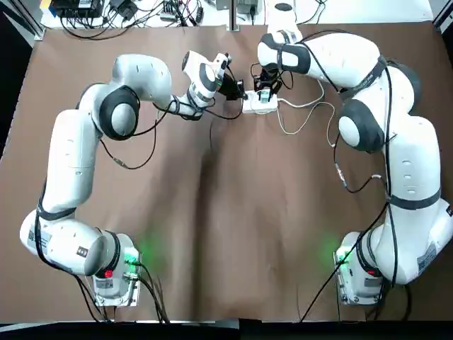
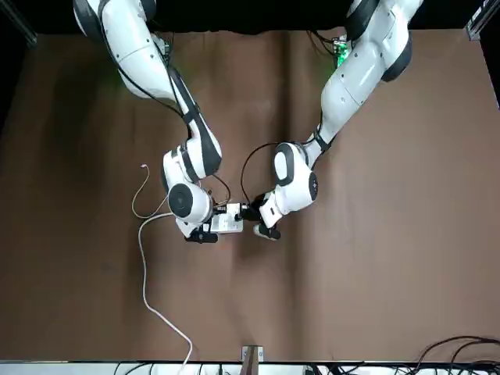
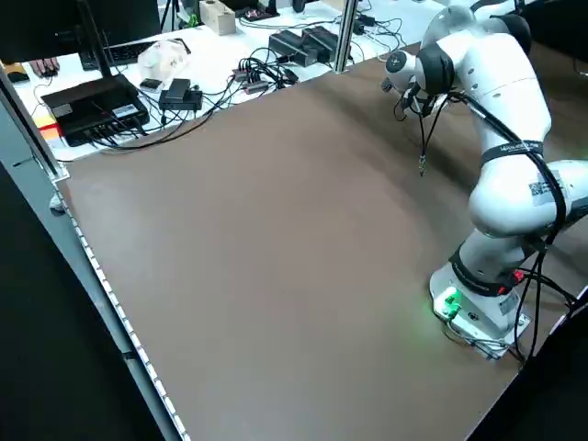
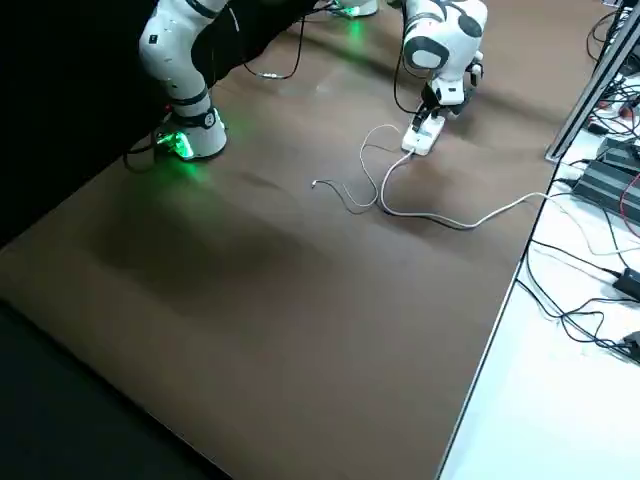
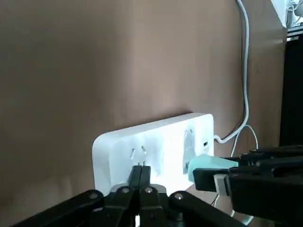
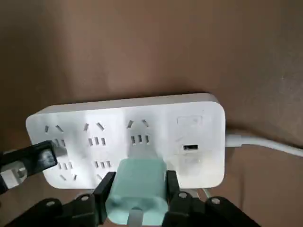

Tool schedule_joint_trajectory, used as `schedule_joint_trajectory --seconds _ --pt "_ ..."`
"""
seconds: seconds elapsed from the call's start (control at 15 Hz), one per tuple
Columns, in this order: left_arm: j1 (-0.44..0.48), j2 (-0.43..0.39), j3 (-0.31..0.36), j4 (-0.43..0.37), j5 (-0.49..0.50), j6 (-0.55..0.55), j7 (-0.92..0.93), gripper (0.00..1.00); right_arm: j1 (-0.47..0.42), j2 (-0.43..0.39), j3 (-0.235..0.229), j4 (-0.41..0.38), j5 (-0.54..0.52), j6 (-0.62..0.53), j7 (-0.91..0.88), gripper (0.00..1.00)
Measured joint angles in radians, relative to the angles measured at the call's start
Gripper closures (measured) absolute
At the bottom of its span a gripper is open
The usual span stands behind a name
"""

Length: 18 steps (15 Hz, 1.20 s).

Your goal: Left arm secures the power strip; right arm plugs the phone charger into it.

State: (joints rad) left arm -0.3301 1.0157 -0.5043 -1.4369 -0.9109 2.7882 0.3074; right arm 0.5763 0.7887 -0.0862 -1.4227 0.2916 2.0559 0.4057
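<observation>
The white power strip point(image 1: 260, 105) lies flat at the far middle of the table, sockets up. My left gripper point(image 1: 239, 91) is shut, and its joined fingertips point(image 5: 141, 174) press on the strip's point(image 5: 156, 144) left end. My right gripper point(image 1: 265, 92) hangs over the strip and is shut on the teal phone charger point(image 6: 137, 189). The charger point(image 5: 208, 164) sits against the strip's point(image 6: 128, 127) socket face near the middle sockets; its prongs are hidden. In the front view the strip point(image 2: 226, 223) lies between the right gripper point(image 2: 205, 233) and the left gripper point(image 2: 254, 212).
The strip's thick white cord point(image 4: 470, 218) runs across the table to its far edge. The charger's thin cable point(image 4: 350, 195) curls loosely to the right of the strip. A metal post point(image 1: 231, 14) and a bench with black boxes point(image 3: 92, 101) and cables stand beyond the far edge.
</observation>
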Motion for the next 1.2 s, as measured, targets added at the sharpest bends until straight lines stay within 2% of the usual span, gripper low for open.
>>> schedule_joint_trajectory --seconds 1.2 --pt "0.0 0.0 0.0 0.0 0.0 0.001 0.0 0.99 0.004 0.013 0.0 -0.003 -0.008 0.023 0.0 0.52"
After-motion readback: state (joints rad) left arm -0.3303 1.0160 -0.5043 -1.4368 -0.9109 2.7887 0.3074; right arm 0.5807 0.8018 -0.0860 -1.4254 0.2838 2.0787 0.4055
